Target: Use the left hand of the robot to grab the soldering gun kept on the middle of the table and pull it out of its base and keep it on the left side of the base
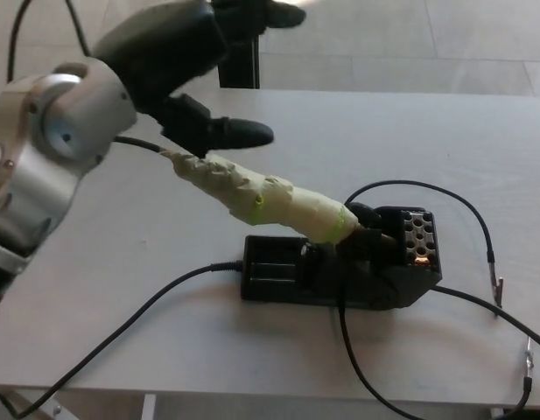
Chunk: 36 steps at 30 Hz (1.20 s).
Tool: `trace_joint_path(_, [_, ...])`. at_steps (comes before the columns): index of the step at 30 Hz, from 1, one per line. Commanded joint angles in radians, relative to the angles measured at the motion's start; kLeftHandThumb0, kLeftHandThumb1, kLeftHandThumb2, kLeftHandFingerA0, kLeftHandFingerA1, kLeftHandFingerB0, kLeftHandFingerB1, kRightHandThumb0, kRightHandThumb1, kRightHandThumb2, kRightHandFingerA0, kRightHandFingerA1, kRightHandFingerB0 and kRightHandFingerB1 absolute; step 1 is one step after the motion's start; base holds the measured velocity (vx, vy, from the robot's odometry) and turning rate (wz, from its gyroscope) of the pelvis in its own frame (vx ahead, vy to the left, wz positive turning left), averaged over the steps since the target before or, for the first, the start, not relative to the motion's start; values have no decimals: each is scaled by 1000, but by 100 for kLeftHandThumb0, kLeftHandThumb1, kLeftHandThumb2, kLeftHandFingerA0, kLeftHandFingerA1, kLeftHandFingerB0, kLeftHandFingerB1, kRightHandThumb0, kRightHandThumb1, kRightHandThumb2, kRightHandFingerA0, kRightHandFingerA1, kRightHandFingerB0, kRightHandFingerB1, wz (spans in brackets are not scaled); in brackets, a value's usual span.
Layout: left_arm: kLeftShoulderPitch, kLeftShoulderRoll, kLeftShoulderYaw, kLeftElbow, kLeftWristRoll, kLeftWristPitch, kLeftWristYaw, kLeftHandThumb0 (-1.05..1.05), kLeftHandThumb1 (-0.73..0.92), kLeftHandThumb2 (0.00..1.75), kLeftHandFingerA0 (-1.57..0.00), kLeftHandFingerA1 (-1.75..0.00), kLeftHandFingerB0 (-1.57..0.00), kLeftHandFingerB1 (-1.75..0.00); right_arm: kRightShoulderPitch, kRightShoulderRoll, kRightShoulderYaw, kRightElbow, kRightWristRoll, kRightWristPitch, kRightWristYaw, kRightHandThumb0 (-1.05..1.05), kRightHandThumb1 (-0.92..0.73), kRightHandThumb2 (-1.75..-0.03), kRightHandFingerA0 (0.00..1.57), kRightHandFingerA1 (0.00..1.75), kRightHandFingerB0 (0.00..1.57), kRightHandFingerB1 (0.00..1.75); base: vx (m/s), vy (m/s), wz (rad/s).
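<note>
No brand, label or writing could be read on any item. The soldering gun [261, 199], its handle wrapped in pale yellow-green tape, sat seated in the black base [340, 267] near the middle of the table [427, 131]. Its long axis ran diagonally: the tip end pointed down toward the table's right and near edge, into the base, while the cord end rose toward the far left corner. A black cord [51, 171] left that upper end and curved off over the left edge. A second black cable [121, 332] ran from the base's left end toward the near left corner, and further thin leads [480, 232] looped over the right part of the tabletop. The left hand [186, 61] was above the gun's cord end, its thumb and fingers spread apart and holding nothing; whether the lower finger [230, 133] touched the tape could not be told.
</note>
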Motion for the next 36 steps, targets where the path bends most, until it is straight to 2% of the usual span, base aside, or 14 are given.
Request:
trace_joint_path(1, [-36,-53,-90,-10,146,51,-97,-74,46,85,-22,-62,-16,-50,-15,-59,16,-6,0,-4,26,-58,13,-96,81,151,61,133,0,0,0])
trace_joint_path(14, [-39,-48,-118,-111,228,182,-305,-67,68,60,-12,-53,-13,-35,-43,-78,53,7,-5,-13,25,-105,11,-96,88,146,69,132,0,0,0])
trace_joint_path(16, [-49,-22,-143,-132,256,216,-371,-39,44,102,-3,-54,0,-50,-54,-78,50,15,-2,-8,16,-105,10,-93,97,138,76,127,0,0,0])
trace_joint_path(17, [-58,-11,-155,-132,264,235,-408,-74,72,62,-6,-42,-10,-28,-55,-81,52,13,-4,-9,15,-105,10,-93,95,139,76,126,0,0,0])
trace_joint_path(19, [-107,18,-192,-126,285,312,-529,-95,63,97,0,-17,-9,-14,-67,-87,64,11,-14,-5,15,-105,10,-90,97,136,77,127,0,0,0])
trace_joint_path(22, [-114,21,-193,-127,290,323,-542,-95,63,97,0,-17,-9,-14,-74,-90,67,12,-15,-3,14,-105,10,-90,97,136,77,127,0,0,0])
trace_joint_path(23, [-131,33,-207,-124,299,330,-578,-83,73,62,0,-15,0,-25,-77,-92,74,10,-20,4,12,-105,10,-89,96,135,76,126,0,0,0])
trace_joint_path(24, [-190,72,-250,-118,310,346,-715,-95,58,96,0,-17,-6,-3,-89,-96,83,7,-29,21,-3,-33,27,-84,89,131,72,123,0,0,0])
trace_joint_path(25, [-197,76,-255,-116,310,348,-731,-95,58,96,0,-17,-6,-3,-90,-97,85,7,-29,22,-5,-33,27,-84,89,131,72,123,0,0,0])
trace_joint_path(26, [-203,81,-259,-128,303,364,-754,-94,57,95,0,-18,-6,-2,-88,-99,84,5,-27,23,-2,-95,12,-89,88,129,72,122,0,0,0])
trace_joint_path(30, [-218,101,-279,-178,309,372,-809,-97,59,99,0,-19,-7,0,-85,-100,94,6,-35,18,-9,-96,14,-87,91,127,77,118,0,0,0])
trace_joint_path(31, [-220,102,-280,-183,308,376,-814,-97,59,99,0,-19,-7,0,-86,-100,96,8,-37,16,-11,-96,14,-87,91,127,77,118,0,0,0])
trace_joint_path(32, [-226,103,-285,-197,308,387,-831,-97,59,99,0,-19,-4,0,-92,-99,103,18,-43,17,-21,-27,30,-84,91,130,76,119,0,0,0])
trace_joint_path(36, [-222,82,-314,-204,342,416,-840,-87,58,79,0,0,0,-6,-94,-103,114,12,-51,29,-26,-33,32,-93,95,128,75,119,0,0,0])
